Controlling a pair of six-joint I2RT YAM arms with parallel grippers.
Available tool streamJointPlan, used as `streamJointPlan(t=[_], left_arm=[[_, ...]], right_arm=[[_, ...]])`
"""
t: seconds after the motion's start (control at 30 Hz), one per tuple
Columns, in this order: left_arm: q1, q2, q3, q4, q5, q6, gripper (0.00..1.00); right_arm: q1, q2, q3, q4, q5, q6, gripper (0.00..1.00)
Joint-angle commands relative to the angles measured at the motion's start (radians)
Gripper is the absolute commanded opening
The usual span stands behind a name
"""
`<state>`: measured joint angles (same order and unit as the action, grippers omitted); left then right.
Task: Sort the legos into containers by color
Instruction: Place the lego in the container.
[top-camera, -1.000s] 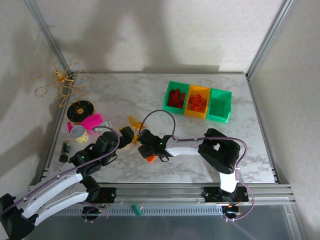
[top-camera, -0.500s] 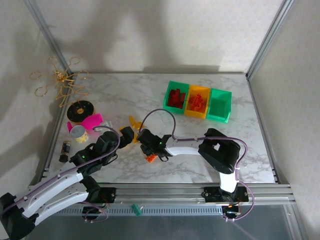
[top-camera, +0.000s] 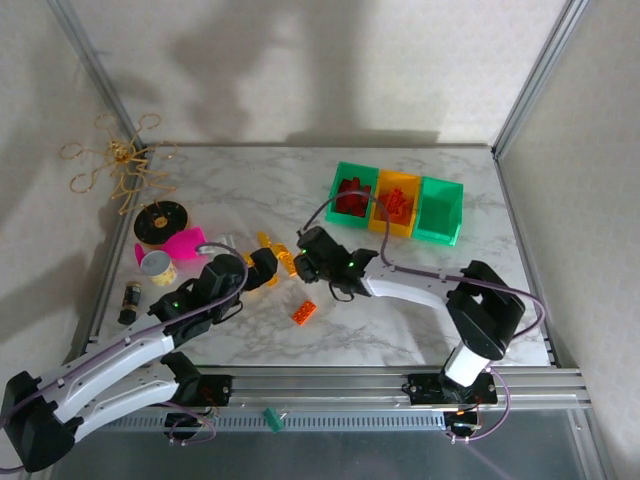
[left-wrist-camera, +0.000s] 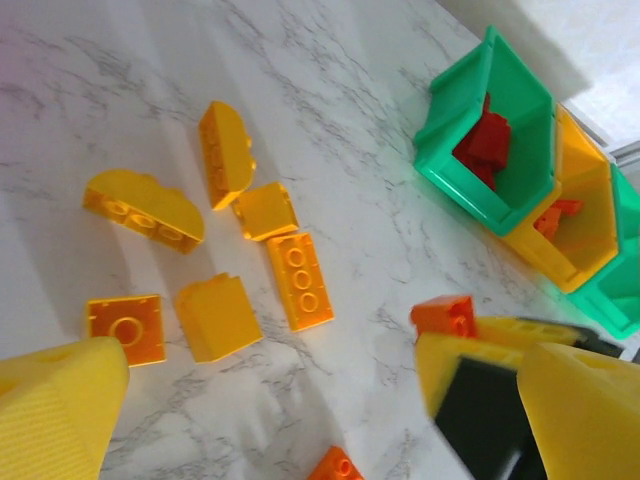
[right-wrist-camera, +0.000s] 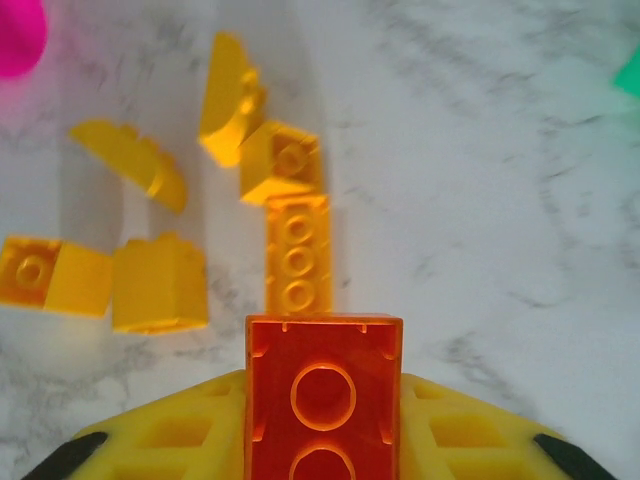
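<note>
The marble bench (top-camera: 250, 190) carries the three joined containers (top-camera: 396, 205) at its far right, with red legos (top-camera: 350, 195) in the left green one and orange ones in the middle one. My right jaws are clamped on an orange brick (right-wrist-camera: 323, 395), held above the middle of the bench. My left jaws stand wide apart just to the left, gripping nothing. Yellow legos (left-wrist-camera: 240, 260) lie scattered there, and a loose orange brick (top-camera: 304, 312) lies nearer.

orange brick (right-wrist-camera: 323, 395) cropped at bottom edge, pink cup (right-wrist-camera: 18, 35) cropped
</note>
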<state>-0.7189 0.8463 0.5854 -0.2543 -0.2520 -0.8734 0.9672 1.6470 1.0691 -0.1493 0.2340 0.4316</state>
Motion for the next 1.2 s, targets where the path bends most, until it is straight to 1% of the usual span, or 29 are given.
streamJointPlan(t=[0.0, 0.23, 0.27, 0.47, 0.67, 0.8, 0.93, 1.0, 1.03, 1.17], left_arm=[[0.008, 0.049, 0.048, 0.070, 0.056, 0.040, 1.00], [0.007, 0.157, 0.106, 0.157, 0.121, 0.077, 1.00], [0.007, 0.176, 0.118, 0.163, 0.127, 0.082, 1.00], [0.007, 0.287, 0.178, 0.227, 0.165, 0.112, 1.00], [0.007, 0.400, 0.233, 0.271, 0.210, 0.124, 1.00], [0.007, 0.436, 0.251, 0.284, 0.211, 0.130, 1.00], [0.009, 0.452, 0.261, 0.296, 0.206, 0.140, 1.00], [0.010, 0.460, 0.273, 0.291, 0.209, 0.145, 1.00], [0.010, 0.464, 0.279, 0.290, 0.214, 0.148, 1.00], [0.011, 0.470, 0.286, 0.298, 0.233, 0.157, 1.00]], right_arm=[[-0.058, -0.068, -0.028, -0.029, 0.009, 0.025, 0.20], [-0.267, -0.132, -0.020, -0.047, 0.011, 0.029, 0.20], [-0.311, -0.133, -0.016, -0.043, 0.011, 0.024, 0.20], [-0.479, -0.076, 0.055, -0.033, 0.029, -0.006, 0.20], [-0.575, 0.058, 0.157, -0.019, 0.057, -0.043, 0.20], [-0.624, 0.159, 0.248, -0.045, 0.073, -0.049, 0.20], [-0.668, 0.234, 0.303, -0.046, 0.075, -0.054, 0.22], [-0.683, 0.262, 0.330, -0.053, 0.053, -0.058, 0.27], [-0.687, 0.274, 0.345, -0.060, 0.047, -0.063, 0.33], [-0.687, 0.264, 0.348, -0.053, 0.054, -0.083, 0.47]])
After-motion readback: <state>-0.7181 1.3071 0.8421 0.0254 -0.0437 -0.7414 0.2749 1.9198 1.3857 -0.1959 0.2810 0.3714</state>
